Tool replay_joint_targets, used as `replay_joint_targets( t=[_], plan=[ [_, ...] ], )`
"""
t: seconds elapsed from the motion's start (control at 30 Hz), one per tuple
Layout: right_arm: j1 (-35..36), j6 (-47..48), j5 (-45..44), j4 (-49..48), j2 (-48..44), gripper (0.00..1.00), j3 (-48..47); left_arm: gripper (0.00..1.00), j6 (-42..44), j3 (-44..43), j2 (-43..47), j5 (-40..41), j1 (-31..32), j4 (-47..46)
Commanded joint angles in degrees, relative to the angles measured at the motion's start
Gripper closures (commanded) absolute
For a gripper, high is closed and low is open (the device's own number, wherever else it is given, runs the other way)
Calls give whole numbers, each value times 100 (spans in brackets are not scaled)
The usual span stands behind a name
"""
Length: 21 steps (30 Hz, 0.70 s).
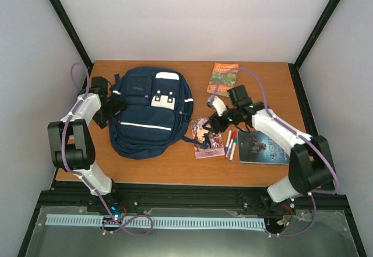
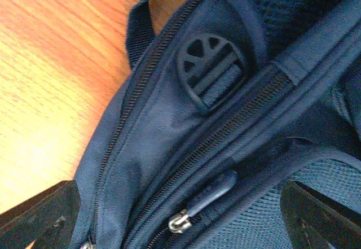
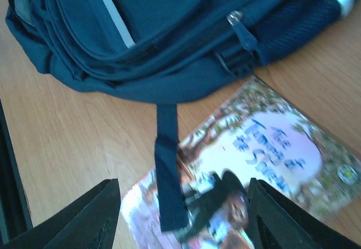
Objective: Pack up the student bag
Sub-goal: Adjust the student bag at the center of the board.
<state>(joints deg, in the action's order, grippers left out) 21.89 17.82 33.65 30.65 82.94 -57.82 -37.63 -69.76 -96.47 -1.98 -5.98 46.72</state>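
Note:
The student bag (image 1: pixel 145 114), navy with thin white stripes and a white patch, lies flat on the left half of the table. My left gripper (image 1: pixel 111 102) is at its upper left side. In the left wrist view this gripper (image 2: pixel 180 223) is open, its fingers (image 2: pixel 39 215) wide apart over a closed zipper, and the blue zipper pull (image 2: pixel 211 195) lies between them, untouched. My right gripper (image 1: pixel 211 124) hovers open above a small colourful book (image 3: pixel 271 153) beside the bag (image 3: pixel 158 34). A dark bag strap (image 3: pixel 169 175) lies across that book. Nothing sits between the right fingers (image 3: pixel 84 218).
An orange-green book (image 1: pixel 223 78) lies at the back right. Several markers (image 1: pixel 230 143) and a dark-covered book (image 1: pixel 262 147) lie under the right arm. Black frame posts stand at the table's rear corners.

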Motion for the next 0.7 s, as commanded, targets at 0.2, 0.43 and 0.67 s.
replay_joint_targets(
  t=[0.2,0.43,0.67],
  plan=[
    [1012,-715,-315,-209,2605,37,-1658,0,-797,1075,443,-702,-193,-745],
    [1252,-789,-260,230,4104,37,-3203,3,-775,2086,924,-1509,-7,-1170],
    [1272,-1056,-184,692,5536,38,-5119,4,-917,2621,1916,-1688,546,-1057]
  ],
)
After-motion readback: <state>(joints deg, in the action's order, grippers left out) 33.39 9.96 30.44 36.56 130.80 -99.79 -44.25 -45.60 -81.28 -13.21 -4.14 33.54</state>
